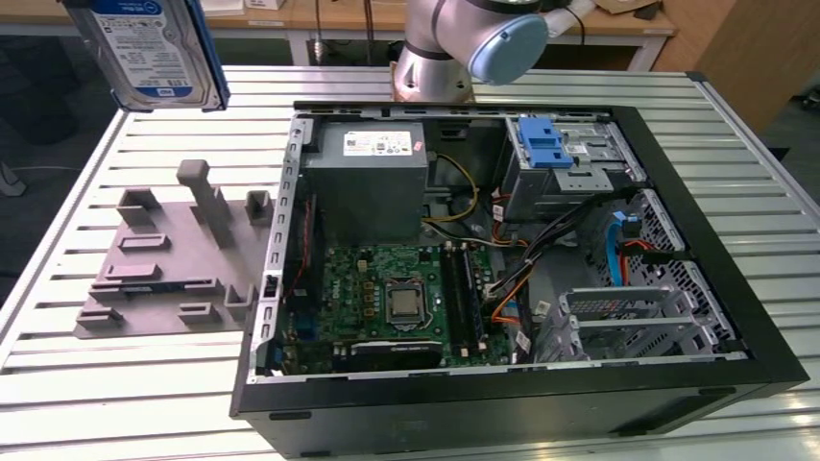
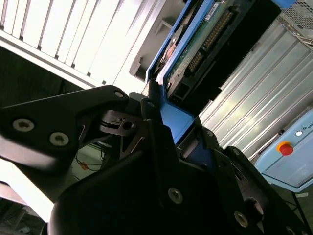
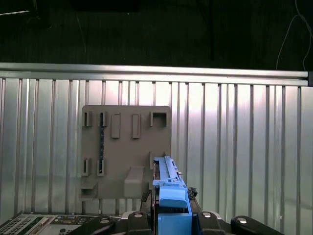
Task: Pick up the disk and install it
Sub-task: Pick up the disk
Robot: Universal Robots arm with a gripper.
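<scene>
The disk (image 1: 148, 48), silver with a blue-and-white label and a blue carrier frame, hangs upright in the air above the table's far corner at the exterior view's left. In both wrist views my gripper (image 2: 181, 132) is shut on it, with the black fingers (image 2: 152, 128) clamped on the blue frame. The second wrist view shows the disk (image 2: 203, 46) from its green circuit-board side. In the first wrist view the disk (image 3: 166, 171) shows edge-on, rising out of the gripper (image 3: 169, 198) over the grey fixture plate (image 3: 124, 147).
An open computer case (image 1: 717, 279) lies on the slatted aluminium table (image 1: 77, 384), with a grey drive bay and blue latch (image 1: 551, 144), a power-supply box (image 1: 372, 173) and a motherboard (image 1: 397, 298). The grey fixture plate (image 1: 167, 259) lies beside the case. The arm's base (image 1: 443, 58) stands behind.
</scene>
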